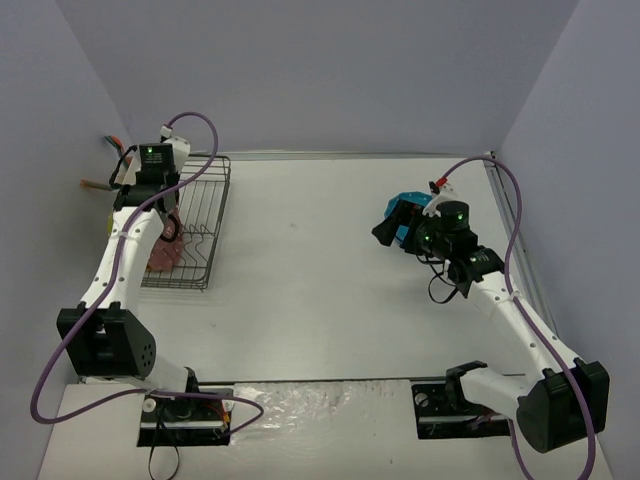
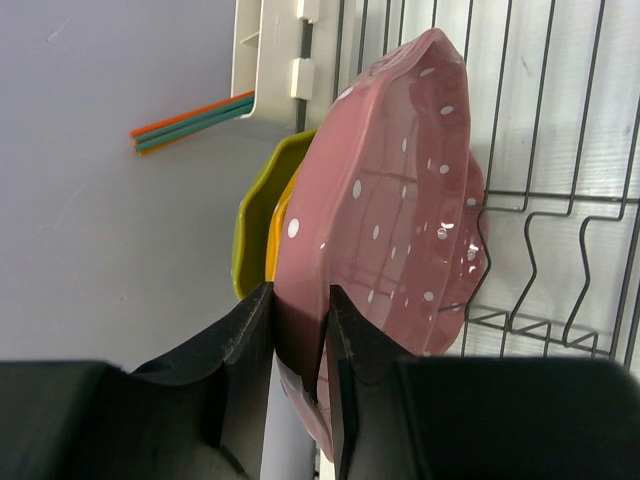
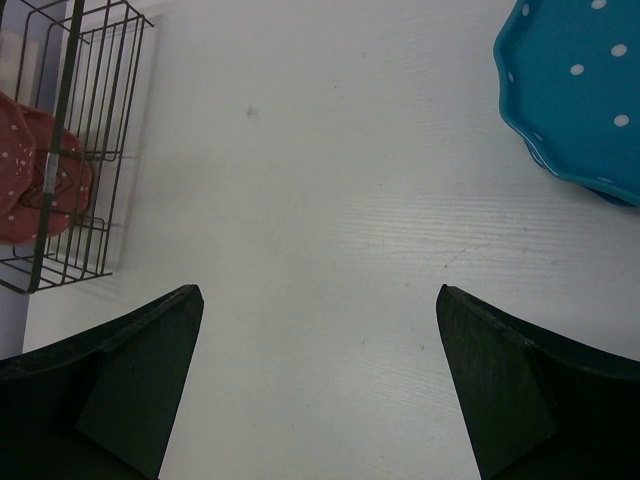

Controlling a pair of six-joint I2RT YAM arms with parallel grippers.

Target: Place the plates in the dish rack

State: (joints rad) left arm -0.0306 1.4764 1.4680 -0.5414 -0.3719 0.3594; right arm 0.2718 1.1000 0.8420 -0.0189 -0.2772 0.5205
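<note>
Now your left gripper point(image 2: 298, 300) clamps the pink dotted plate point(image 2: 390, 200) upright, edge-on for the black wire rack point(image 2: 560, 196); right gripper point(image 3: 318, 295) gapes empty.

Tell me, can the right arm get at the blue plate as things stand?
Probably yes: the right arm's fingers are open and empty, and the blue plate lies close ahead, with only bare table between.
</note>
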